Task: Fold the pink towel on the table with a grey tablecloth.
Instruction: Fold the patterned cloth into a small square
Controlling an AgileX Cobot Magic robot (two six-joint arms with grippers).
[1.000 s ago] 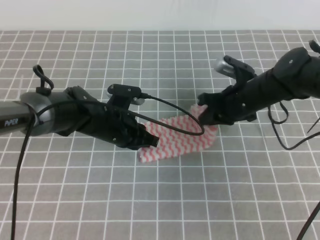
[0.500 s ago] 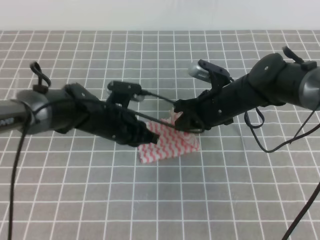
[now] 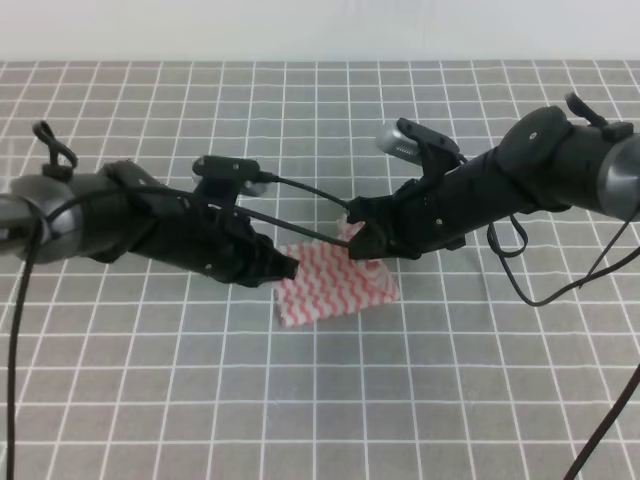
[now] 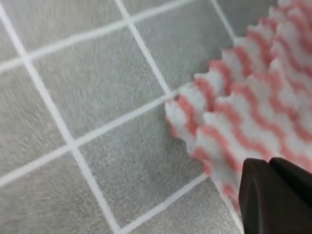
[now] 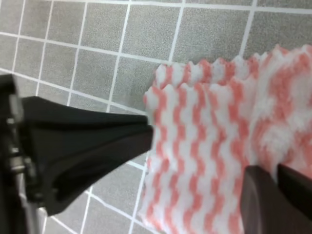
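Note:
The pink towel (image 3: 335,287), with pink-and-white zigzag stripes, lies in the middle of the table with a grey tablecloth (image 3: 330,400). Its right part is doubled over to the left. My right gripper (image 3: 358,243) is shut on the towel's lifted edge, just above the fold. The right wrist view shows the towel (image 5: 204,136) in two layers, with the black left gripper (image 5: 87,146) beside it. My left gripper (image 3: 290,268) is shut, its tip at the towel's left edge. In the left wrist view its fingers (image 4: 258,195) sit over a towel (image 4: 243,102) corner that lies flat.
Black cables run from both arms; one (image 3: 300,190) crosses above the towel between the grippers and another (image 3: 520,270) hangs right of the right arm. The gridded cloth runs to a white wall (image 3: 320,30) at the back.
My right gripper has carried the towel's right edge leftward over the rest, making it a little narrower. My left arm has drawn back slightly to the left and up.

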